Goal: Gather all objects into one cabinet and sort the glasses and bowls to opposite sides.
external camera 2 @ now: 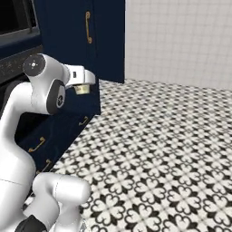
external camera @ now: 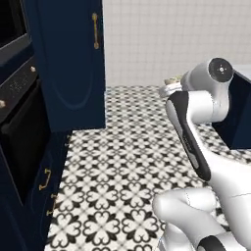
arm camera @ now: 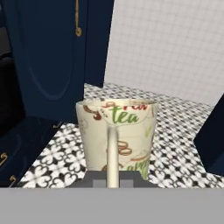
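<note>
We note the floor (external camera: 127,162) first: black-and-white patterned tile running to a pale gridded wall (external camera 2: 181,41) at the back. On the left stands the tall dark navy cabinet (external camera: 68,63), its door panel plain with a faint oval relief and a curved gold handle (external camera: 95,30) near the top edge. Below and nearer to us, the lower navy drawers (external camera: 41,181) carry more gold handles. Beside the cabinet, at the far left of the left base view, we see a black oven front (external camera: 17,122) with a dark control strip above it. A second dark navy unit (external camera: 240,112) shows at the right edge, partly behind the arm.

The white arm (external camera: 196,142) rises folded from the base, its elbow high, the forearm reaching toward the cabinet side. In the right base view the wrist ends just short of the navy door.

The gripper (arm camera: 113,173) is pinched down on a cream patterned cup (arm camera: 117,135). In the hand view the cup stands upright, close to the camera, printed with "tea" in green and brown swirls; the pale handle (arm camera: 112,153) runs up its near wall. We read the fingers as pinching the cup's handle, one on each side. The cup is carried in the air above the tile floor, in front of the cabinet's door. In the right base view it shows as a small cream shape (external camera 2: 82,89) under the hand.
</note>
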